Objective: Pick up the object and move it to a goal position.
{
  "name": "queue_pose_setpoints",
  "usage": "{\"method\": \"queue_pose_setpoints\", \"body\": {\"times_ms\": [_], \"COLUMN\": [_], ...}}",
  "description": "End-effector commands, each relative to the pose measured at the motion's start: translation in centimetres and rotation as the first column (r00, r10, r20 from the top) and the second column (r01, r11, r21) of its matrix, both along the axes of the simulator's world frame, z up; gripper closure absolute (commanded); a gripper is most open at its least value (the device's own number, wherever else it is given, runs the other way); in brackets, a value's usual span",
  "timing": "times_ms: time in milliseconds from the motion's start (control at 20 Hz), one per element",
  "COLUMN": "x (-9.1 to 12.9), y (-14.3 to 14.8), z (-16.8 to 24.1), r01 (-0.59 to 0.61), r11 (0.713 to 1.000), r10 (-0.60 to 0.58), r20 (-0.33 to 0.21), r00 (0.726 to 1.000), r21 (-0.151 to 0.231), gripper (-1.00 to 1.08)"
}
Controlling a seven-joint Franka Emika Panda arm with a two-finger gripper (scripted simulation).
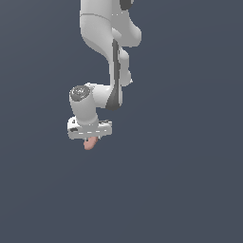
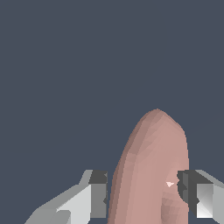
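Observation:
The object (image 2: 151,166), a smooth salmon-pink oval lump, stands between the two fingers of my gripper (image 2: 142,192) in the wrist view. One finger pad (image 2: 183,188) presses its side and the other pad (image 2: 99,194) sits right against the opposite side. In the exterior view the object (image 1: 89,144) pokes out just under the white hand of the gripper (image 1: 90,140), and the fingers themselves are not distinguishable there. The gripper is shut on the object.
The white arm (image 1: 102,42) comes down from the top of the exterior view. All around is a plain dark blue-grey surface (image 1: 180,180) with nothing else showing on it.

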State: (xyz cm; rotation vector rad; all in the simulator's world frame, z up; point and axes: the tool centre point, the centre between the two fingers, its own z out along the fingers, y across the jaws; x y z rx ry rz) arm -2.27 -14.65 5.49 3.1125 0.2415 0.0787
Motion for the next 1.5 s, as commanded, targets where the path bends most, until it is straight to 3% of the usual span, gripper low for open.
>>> {"method": "queue_pose_setpoints", "body": {"times_ms": [0,1450], "x": [0.7,14.2], "y": [0.6,5.7], "z": [-0.1,1.2], "r01": [-0.005,-0.004], "r11": [1.000,1.000], "r10": [0.005,0.005], "r20": [-0.004,-0.046], "r00": [1.000,0.999], "r21": [0.003,0.013], "gripper": [1.08,1.08]}}
